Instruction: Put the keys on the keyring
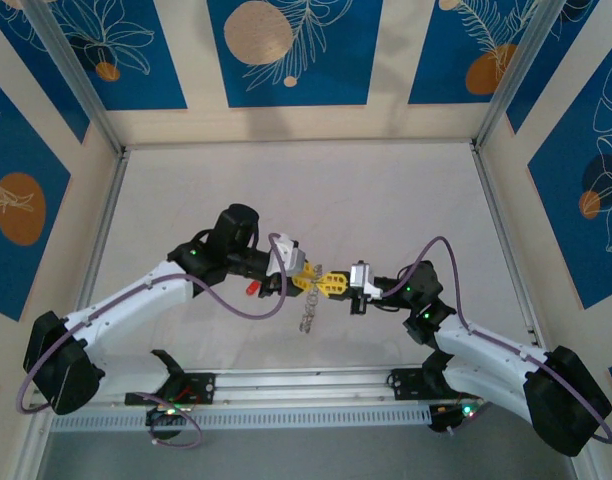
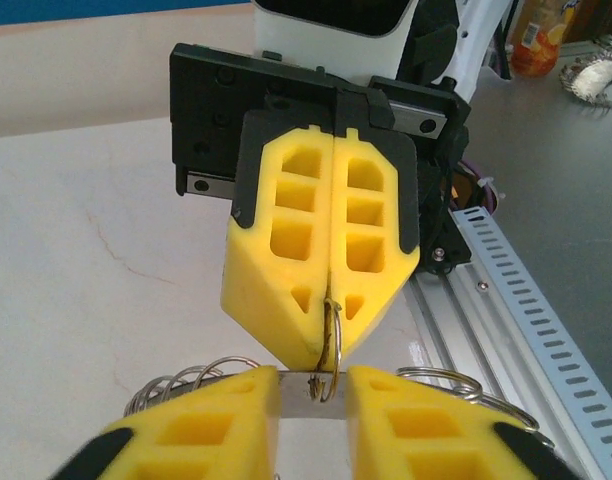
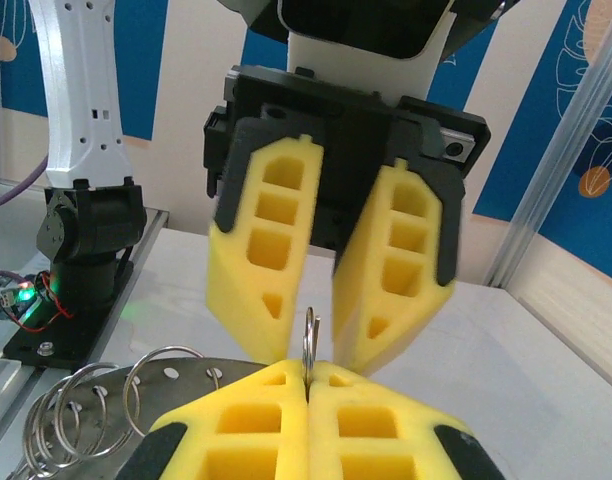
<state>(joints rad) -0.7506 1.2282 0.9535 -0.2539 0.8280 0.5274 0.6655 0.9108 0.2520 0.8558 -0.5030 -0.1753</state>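
Meeting mid-table, right fingers (image 3: 256,420) pinch the keyring (image 3: 310,338); left fingers (image 3: 266,260) narrowly apart.

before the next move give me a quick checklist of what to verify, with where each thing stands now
1. Right gripper shut on the keyring's upright loop: ok.
2. Left gripper open, jaws either side of that loop: ok.
3. Key in a gripper: not ok. The red key lies on the table by the left arm.
4. Loop's coil pried open for a key: cannot tell.
5. Left gripper steady: cannot tell, it is blurred in the right wrist view.
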